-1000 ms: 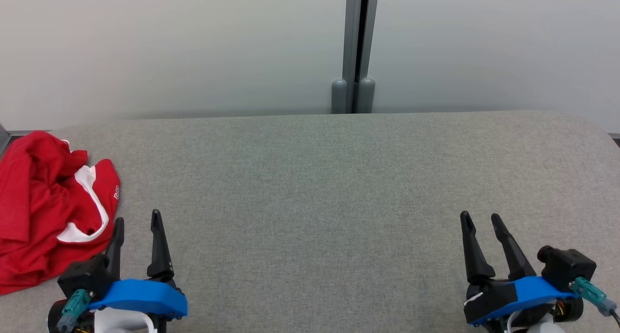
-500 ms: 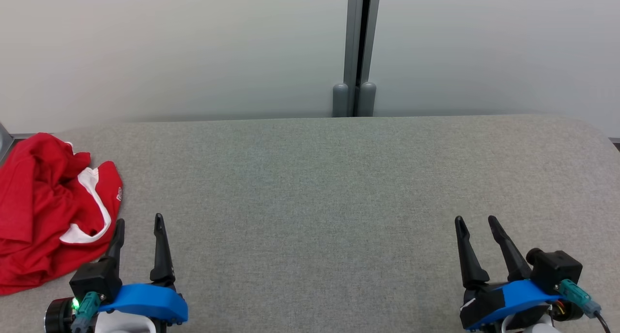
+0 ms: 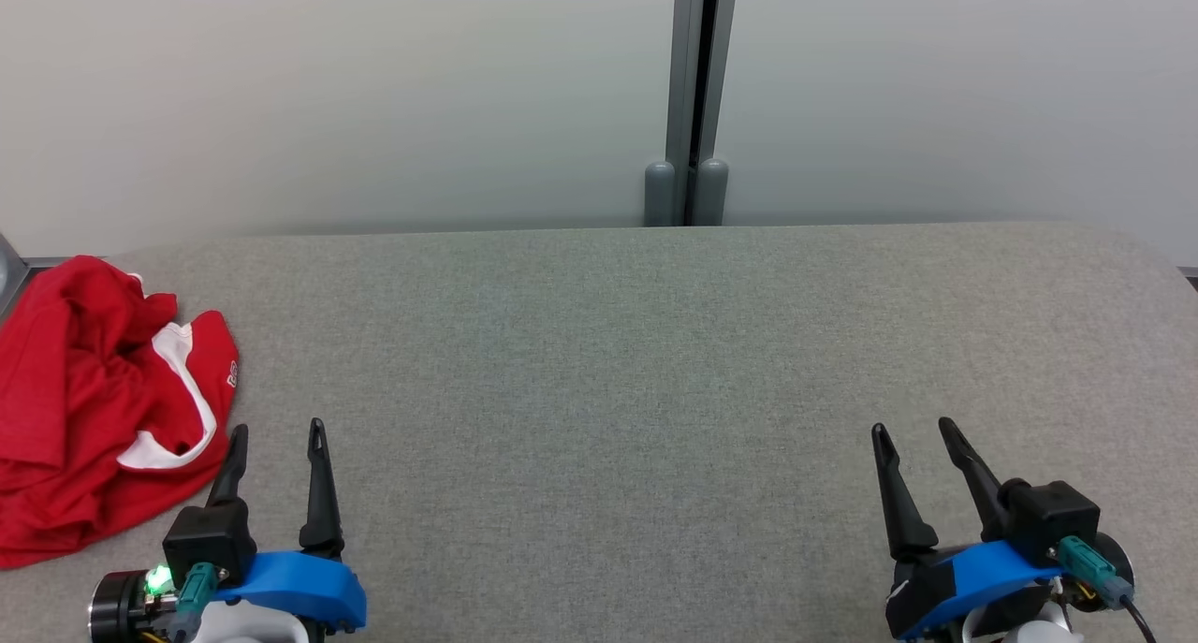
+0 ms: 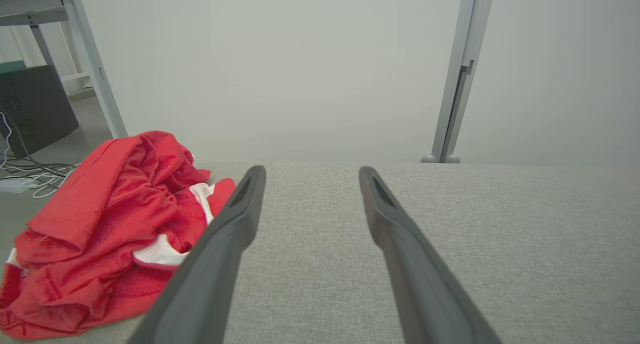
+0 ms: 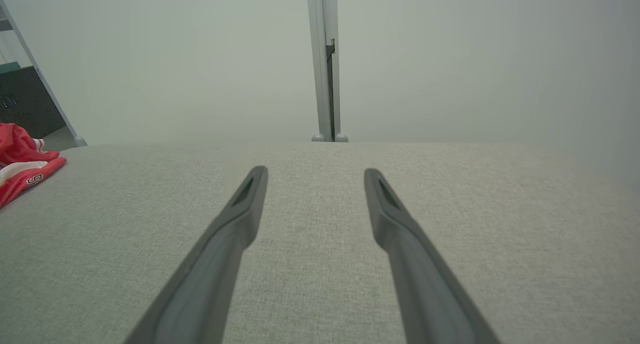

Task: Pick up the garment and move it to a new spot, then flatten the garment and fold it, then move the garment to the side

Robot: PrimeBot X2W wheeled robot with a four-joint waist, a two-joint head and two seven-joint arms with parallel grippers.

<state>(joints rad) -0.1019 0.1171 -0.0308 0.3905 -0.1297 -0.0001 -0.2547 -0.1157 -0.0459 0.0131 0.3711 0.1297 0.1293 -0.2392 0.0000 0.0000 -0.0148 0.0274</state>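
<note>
Counting everything in view, kind by kind.
One red garment [image 3: 84, 390] is lying on one grey table [image 3: 599, 362]. Two grippers are showing, the left gripper [image 3: 279, 428] and the right gripper [image 3: 912, 426], each carrying two dark fingers [image 3: 321, 493], making four fingers in all. Behind the table one grey post [image 3: 679, 91] is standing on two rounded feet [image 3: 659, 194], splitting the wall into two pale panels [image 3: 328, 91].

Red garment [image 3: 84, 409] cut off at left edge, its lettering [image 3: 231, 373] unreadable
</note>
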